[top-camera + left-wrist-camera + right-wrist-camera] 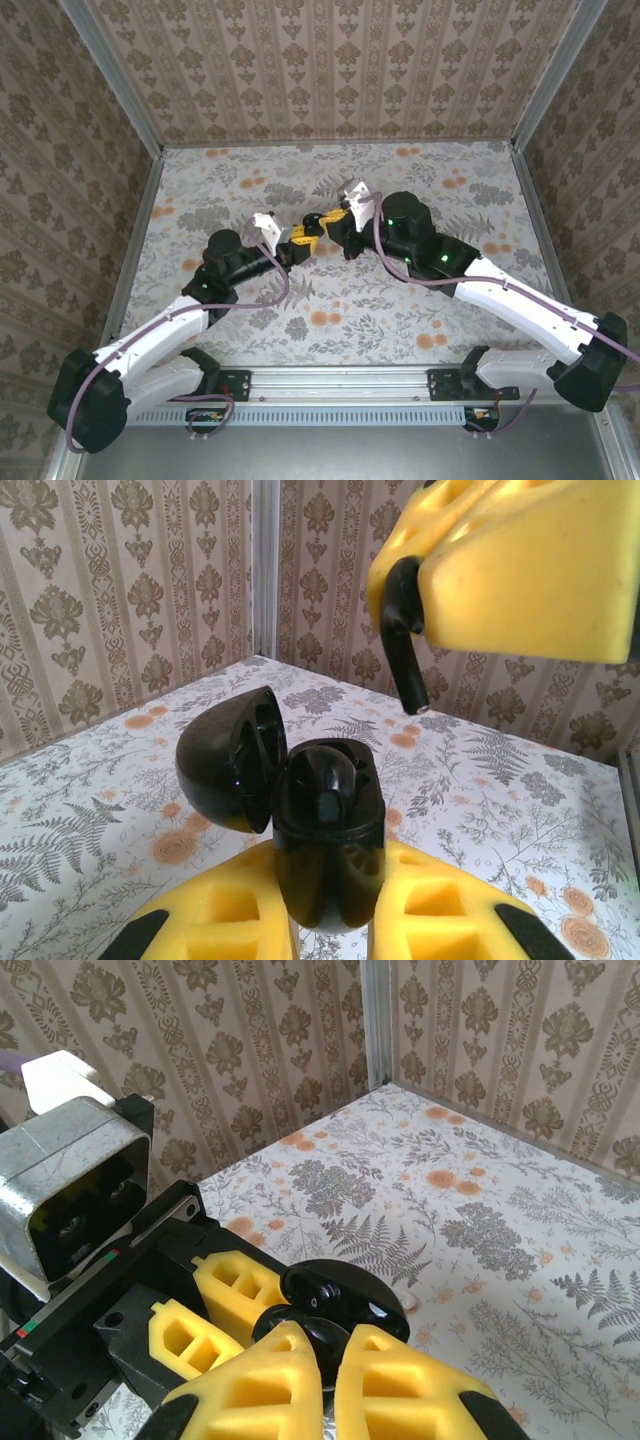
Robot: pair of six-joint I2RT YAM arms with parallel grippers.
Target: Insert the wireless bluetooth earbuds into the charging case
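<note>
The left gripper (330,912) is clamped on the lower body of the charging case (325,825), holding it upright with its lid (225,760) standing open. Just above the case, the right gripper (328,1348) is pinched shut on one earbud (400,630), stem pointing down. The bud looks light, hard, glossy and slippery, so it is best gripped at its head. Under the case lies a floral-patterned table (480,780), closed in by wallpapered walls (120,600).
</note>
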